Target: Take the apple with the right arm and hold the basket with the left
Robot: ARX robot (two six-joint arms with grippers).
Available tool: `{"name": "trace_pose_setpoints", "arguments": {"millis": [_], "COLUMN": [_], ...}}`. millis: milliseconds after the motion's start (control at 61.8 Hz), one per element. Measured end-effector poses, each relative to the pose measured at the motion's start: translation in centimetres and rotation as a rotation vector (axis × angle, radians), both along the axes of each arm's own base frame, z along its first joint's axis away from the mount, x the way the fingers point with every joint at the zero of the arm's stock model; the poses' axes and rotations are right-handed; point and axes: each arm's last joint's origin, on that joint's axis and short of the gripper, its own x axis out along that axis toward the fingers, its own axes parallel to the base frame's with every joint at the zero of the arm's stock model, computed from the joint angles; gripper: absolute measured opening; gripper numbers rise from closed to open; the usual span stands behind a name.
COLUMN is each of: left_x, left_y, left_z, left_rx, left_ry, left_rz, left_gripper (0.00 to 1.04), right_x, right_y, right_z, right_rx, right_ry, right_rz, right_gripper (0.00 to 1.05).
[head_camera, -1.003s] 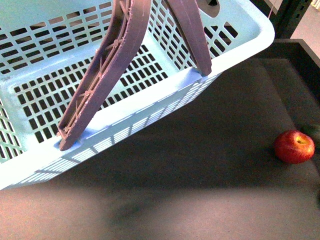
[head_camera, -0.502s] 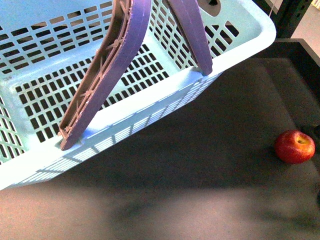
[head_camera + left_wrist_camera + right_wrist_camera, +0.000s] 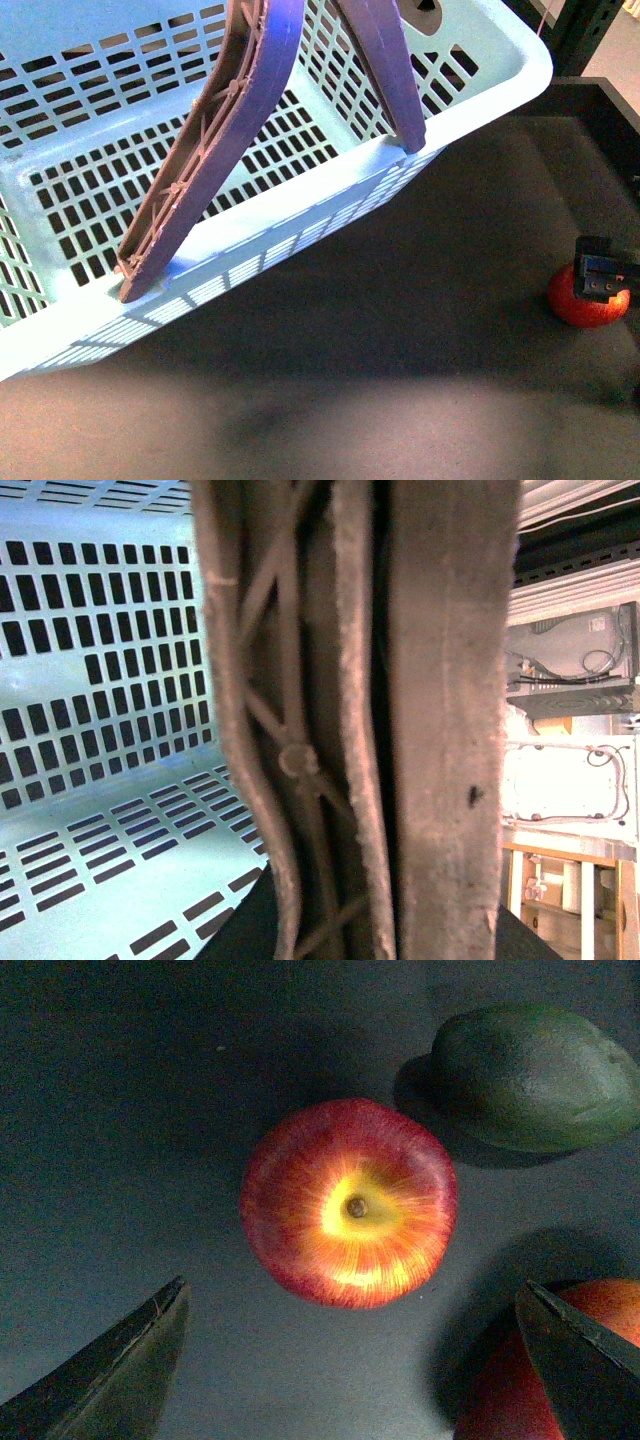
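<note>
Newly arrived, the right gripper (image 3: 604, 270) is hovering just above the apple (image 3: 588, 305) on the desk (image 3: 400, 400), while the basket (image 3: 300, 240) is hanging tilted, well apart from the apple, clearing room.

Left wrist view: the handles (image 3: 400, 720) are filling the frame, being held up. The left gripper is holding the basket by its handles.

Right wrist view: released jaws are straddling the apple for a grasp, with a green fruit (image 3: 535, 1075) just beside it.

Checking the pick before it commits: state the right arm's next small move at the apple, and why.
Probably lower the open right end effector straight down until its fingers flank the apple. The wrist view shows the apple centred between the spread fingers, untouched; a green fruit and another red fruit lie close, so sideways drift looks risky.
</note>
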Motion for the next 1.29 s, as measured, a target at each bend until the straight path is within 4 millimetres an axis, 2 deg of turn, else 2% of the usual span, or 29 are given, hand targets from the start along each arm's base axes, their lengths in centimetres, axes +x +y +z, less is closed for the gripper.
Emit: {"name": "trace_pose_setpoints", "arguments": {"millis": [113, 340, 761, 906, 1117, 1214, 1295], "left_x": [0.0, 0.0, 0.0, 0.0, 0.0, 0.0, 0.0], "left_y": [0.0, 0.0, 0.0, 0.0, 0.0, 0.0, 0.0], "left_z": [0.0, 0.0, 0.0, 0.0, 0.0, 0.0, 0.0], "left_rx": [0.0, 0.0, 0.0, 0.0, 0.0, 0.0, 0.0], "left_ry": [0.0, 0.0, 0.0, 0.0, 0.0, 0.0, 0.0], "left_rz": [0.0, 0.0, 0.0, 0.0, 0.0, 0.0, 0.0], "left_gripper": [0.16, 0.16, 0.16, 0.16, 0.16, 0.16, 0.16], "right_x": [1.3, 2.6, 3.8, 3.7, 3.4, 3.1, 2.6], "right_y": [-0.2, -0.3, -0.5, -0.3, -0.2, 0.0, 0.3], "right_z": [-1.1, -2.5, -5.7, -6.0, -4.4, -2.5, 0.8], "right_rx": [-0.01, -0.013, -0.006, -0.007, -0.014, -0.018, -0.033], "right_ry": [0.033, 0.058, 0.125, 0.129, 0.097, 0.057, -0.017], "right_rz": [-0.009, -0.013, -0.016, -0.003, 0.048, 0.087, 0.151], "right_gripper": [0.96, 0.96, 0.96, 0.81, 0.78, 0.78, 0.78]}}
